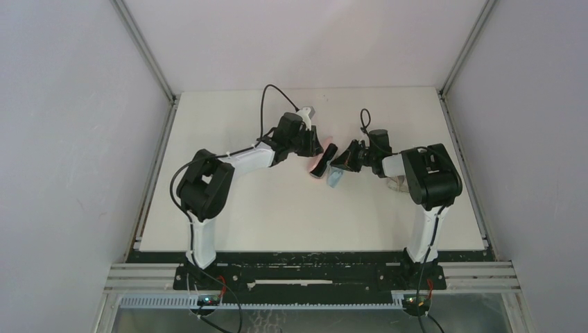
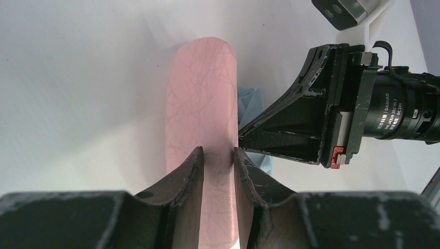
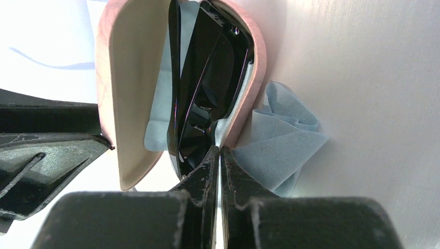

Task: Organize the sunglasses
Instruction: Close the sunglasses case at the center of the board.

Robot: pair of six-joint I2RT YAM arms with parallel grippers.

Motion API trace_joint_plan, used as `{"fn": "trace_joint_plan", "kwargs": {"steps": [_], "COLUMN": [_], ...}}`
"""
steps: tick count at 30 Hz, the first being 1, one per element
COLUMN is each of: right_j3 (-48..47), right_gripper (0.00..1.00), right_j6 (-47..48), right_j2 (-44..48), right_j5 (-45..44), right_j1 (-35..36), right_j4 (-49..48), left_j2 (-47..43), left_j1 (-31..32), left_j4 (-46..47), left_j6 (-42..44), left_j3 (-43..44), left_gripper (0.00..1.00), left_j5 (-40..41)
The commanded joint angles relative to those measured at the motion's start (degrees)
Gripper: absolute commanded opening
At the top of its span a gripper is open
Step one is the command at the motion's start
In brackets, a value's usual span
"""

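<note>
The black sunglasses (image 3: pixel 207 78) lie folded inside the open pink case (image 3: pixel 129 78), on a light-blue lining. In the top view the black pair (image 1: pixel 324 161) sticks up from the case (image 1: pixel 313 149) at mid table. My left gripper (image 2: pixel 218 153) is partly open against the outside of the case's lid (image 2: pixel 202 93) and holds it open. My right gripper (image 3: pixel 218 150) is shut, with nothing seen between the fingers. Its tips touch the near end of the sunglasses at the case's rim. The white pair is not clearly in view.
A crumpled light-blue cloth (image 3: pixel 280 140) lies on the table right beside the case, and it shows in the top view (image 1: pixel 335 180). A pale thing (image 1: pixel 397 183) shows partly under the right arm; I cannot tell what it is. Walls close in the white table (image 1: pixel 236 208).
</note>
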State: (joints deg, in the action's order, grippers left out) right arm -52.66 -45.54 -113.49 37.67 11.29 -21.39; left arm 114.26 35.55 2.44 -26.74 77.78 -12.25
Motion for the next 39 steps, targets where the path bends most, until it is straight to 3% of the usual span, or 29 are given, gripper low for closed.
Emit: {"fn": "trace_joint_plan", "kwargs": {"steps": [1, 7, 15, 35, 39], "right_j3": [-0.86, -0.40, 0.98, 2.82, 2.80], "right_gripper": [0.00, 0.01, 0.14, 0.13, 0.06], "right_j6": [-1.76, -1.44, -3.22, 3.04, 3.71], "right_j2": [0.56, 1.13, 1.11, 7.91, 8.28], "right_j5": [3.01, 2.48, 3.09, -4.55, -6.71], "right_j1": [0.66, 0.37, -0.56, -1.19, -1.18], "right_j4": [-7.57, -7.75, -10.55, 0.53, 2.67], "left_j2": [3.00, 3.00, 2.69, -0.09, -0.18], "left_j1": [3.11, 3.39, 3.39, 3.04, 2.87], "left_j4": [-4.01, -4.41, -4.63, -5.05, -5.07], "left_j6": [1.01, 1.06, 1.00, 0.46, 0.46], "left_j3": [1.26, 1.27, 1.38, -0.18, -0.14], "left_gripper": [0.31, 0.31, 0.31, 0.30, 0.30], "left_j5": [-2.54, -2.01, -1.61, 1.86, 1.92]}}
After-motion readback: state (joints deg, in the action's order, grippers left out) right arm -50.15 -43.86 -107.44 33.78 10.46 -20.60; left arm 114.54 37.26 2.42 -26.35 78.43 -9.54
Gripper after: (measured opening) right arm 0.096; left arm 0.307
